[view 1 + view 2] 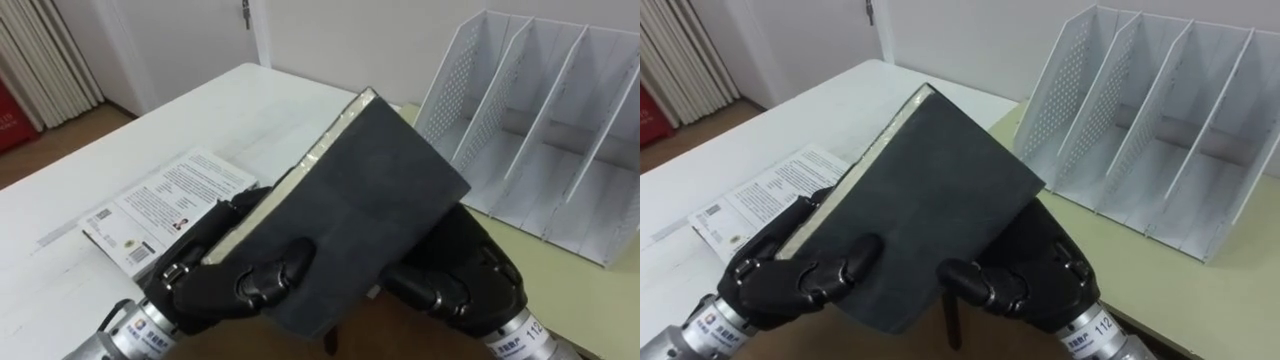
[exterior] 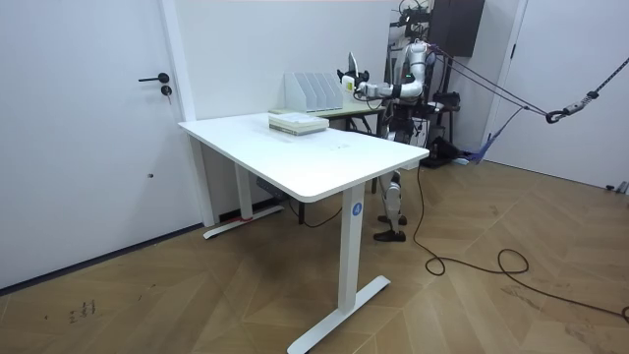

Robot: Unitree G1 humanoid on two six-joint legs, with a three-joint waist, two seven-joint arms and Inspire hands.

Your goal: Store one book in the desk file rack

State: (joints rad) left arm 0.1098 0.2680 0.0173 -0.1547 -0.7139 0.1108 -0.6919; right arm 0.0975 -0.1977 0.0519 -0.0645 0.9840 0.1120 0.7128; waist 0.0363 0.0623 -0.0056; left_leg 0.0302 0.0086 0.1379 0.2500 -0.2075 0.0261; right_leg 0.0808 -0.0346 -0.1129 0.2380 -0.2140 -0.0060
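- Low in the frame, the left hand [image 1: 225, 285] curls its fingers over a dark book [image 1: 365, 195], holding it tilted at centre, with the right hand open beside it.
- At left, a white book [image 1: 165, 205] lies flat on the white table [image 1: 230, 110].
- At upper right, the white file rack [image 1: 540, 130] stands on a pale desk [image 1: 560, 290], apart from the dark book.

We see both arms held out fwd at approx chest height, wrists low and close together, w/ left hand [image 1: 225, 275] gripping the dark book [image 1: 375, 190], thumb curled over its near edge, palm cupped underneath, and right hand open beside it.
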